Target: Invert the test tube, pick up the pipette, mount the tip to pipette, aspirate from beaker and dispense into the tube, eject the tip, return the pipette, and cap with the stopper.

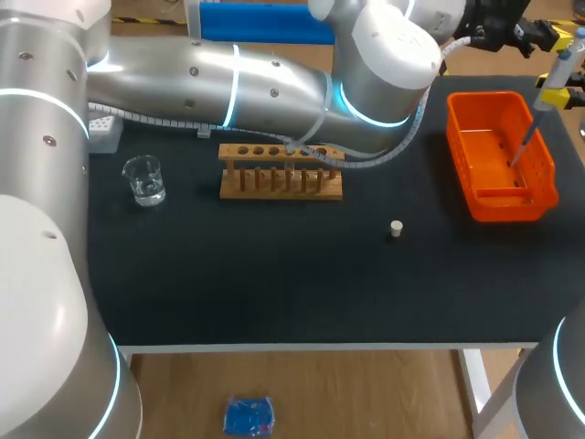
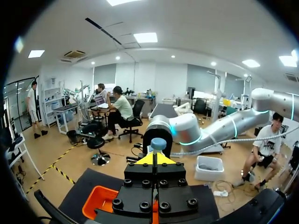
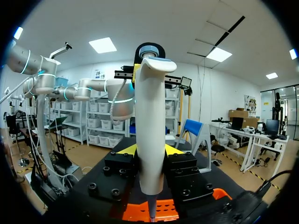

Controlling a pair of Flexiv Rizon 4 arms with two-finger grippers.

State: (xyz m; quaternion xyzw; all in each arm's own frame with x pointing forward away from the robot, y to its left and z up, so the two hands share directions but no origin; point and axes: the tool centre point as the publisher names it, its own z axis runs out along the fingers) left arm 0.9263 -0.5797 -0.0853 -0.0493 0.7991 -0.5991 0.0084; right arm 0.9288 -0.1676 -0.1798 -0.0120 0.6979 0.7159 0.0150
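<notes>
Right gripper [image 3: 149,151] pinches the white plastic pipette [image 3: 149,116] mid-barrel over the orange slatted basket [image 1: 503,205]; likely light, stiff, slick, thin tip [image 1: 523,146] fragile.

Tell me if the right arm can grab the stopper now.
Probably not yet: its jaws are shut on the pipette over the orange basket. The stopper lies alone on the mat, so the path looks free once the pipette is set down.

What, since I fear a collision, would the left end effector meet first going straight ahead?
The pipette: its blue top sits just ahead of the left end effector, with the right arm beyond; depth is unclear.
</notes>
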